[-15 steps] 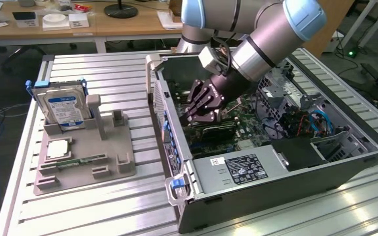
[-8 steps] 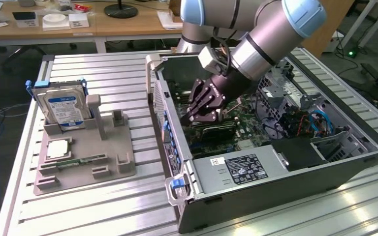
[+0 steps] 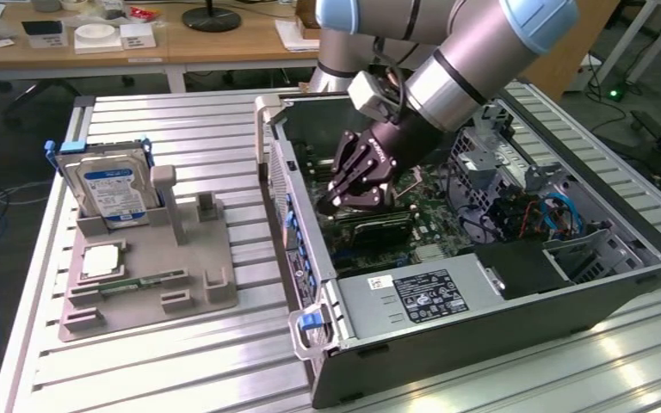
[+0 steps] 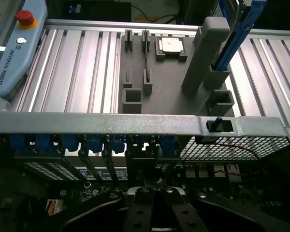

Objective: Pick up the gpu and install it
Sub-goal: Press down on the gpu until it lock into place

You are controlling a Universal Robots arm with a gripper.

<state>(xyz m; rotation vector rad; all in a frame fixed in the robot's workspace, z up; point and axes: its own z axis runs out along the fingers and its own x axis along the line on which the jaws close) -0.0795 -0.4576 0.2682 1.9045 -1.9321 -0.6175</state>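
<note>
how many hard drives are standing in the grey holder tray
1. The hard drive, silver with a blue label, stands upright in a slot at the far end of the grey holder tray, at the exterior view's left, beside the open computer case. None looks hidden.

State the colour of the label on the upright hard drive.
Blue and white, on the hard drive; clearest in the exterior view.

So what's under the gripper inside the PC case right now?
The gripper is shut, low over the motherboard in the case. A dark flat card lies beneath it; the fingertips cover its slot.
</note>
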